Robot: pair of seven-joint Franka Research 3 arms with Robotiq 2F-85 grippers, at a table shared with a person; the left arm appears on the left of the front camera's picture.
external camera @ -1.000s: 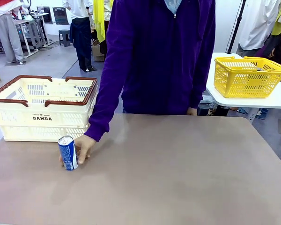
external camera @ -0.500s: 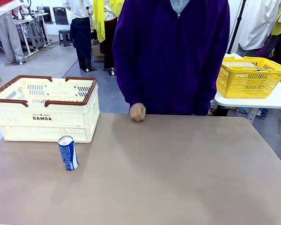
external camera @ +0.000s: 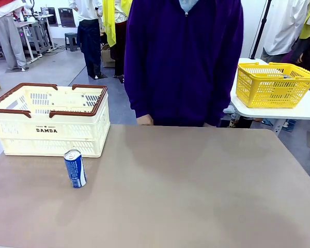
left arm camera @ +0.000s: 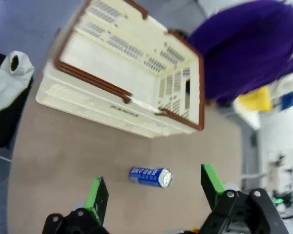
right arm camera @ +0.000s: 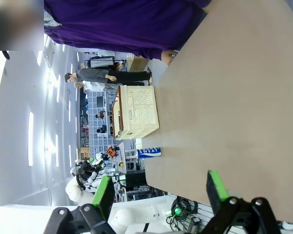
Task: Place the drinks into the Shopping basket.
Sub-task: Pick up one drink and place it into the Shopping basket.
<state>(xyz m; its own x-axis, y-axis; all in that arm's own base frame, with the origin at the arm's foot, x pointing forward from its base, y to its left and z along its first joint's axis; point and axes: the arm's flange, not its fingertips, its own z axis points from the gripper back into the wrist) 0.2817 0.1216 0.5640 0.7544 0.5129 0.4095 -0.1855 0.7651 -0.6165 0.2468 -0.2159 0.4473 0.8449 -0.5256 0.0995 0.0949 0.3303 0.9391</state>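
A slim blue can (external camera: 75,168) with white markings and a silver top stands upright on the brown table, just in front of the Shopping basket (external camera: 20,124), a cream slotted crate with a brown rim at the far left. From above, the left wrist view looks down at the can (left arm camera: 150,177) between the fingers of my left gripper (left arm camera: 155,192), which is open and well above it; the basket (left arm camera: 95,83) looks empty inside. My right gripper (right arm camera: 159,192) is open over bare table, with the can (right arm camera: 149,152) and the basket (right arm camera: 141,112) far off.
A person in a purple top stands at the far edge, one hand (external camera: 144,120) at the table's rim. A yellow mesh basket (external camera: 275,82) sits on a separate white table at the back right. The brown table's middle and right are bare.
The person's hand let go of the blue can, pulled back across the table and now rests at the far edge. The can stays where it was set.
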